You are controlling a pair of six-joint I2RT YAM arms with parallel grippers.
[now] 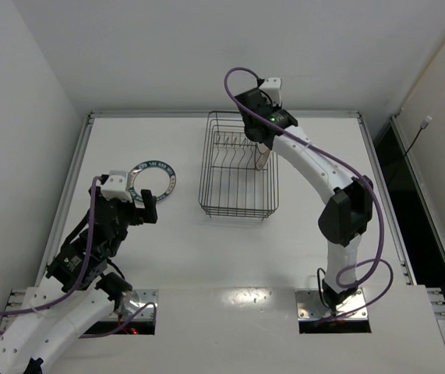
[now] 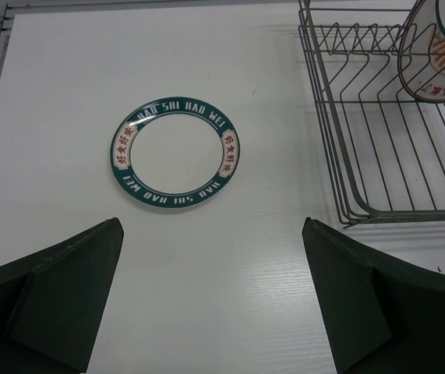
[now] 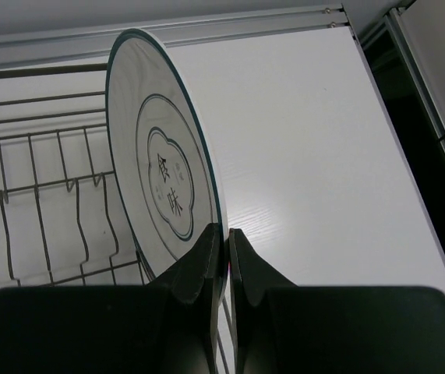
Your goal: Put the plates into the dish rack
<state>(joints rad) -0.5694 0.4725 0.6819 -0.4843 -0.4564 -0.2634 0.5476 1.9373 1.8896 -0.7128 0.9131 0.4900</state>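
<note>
At the dish rack's (image 1: 236,183) far right side, the right gripper (image 3: 224,230) pinches the white plate (image 3: 160,156) with the centre emblem by its rim, on edge. Left of it, the left gripper (image 2: 213,234) hangs spread wide near the dark-rimmed plate (image 2: 175,156), which lies flat on the table (image 2: 66,78).

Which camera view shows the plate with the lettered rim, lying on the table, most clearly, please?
The left wrist view: the plate lies flat and whole there, seen close, with its rim lettering readable. The top view shows it small, its near-left edge hidden behind the left arm. The right wrist view does not show it.
</note>
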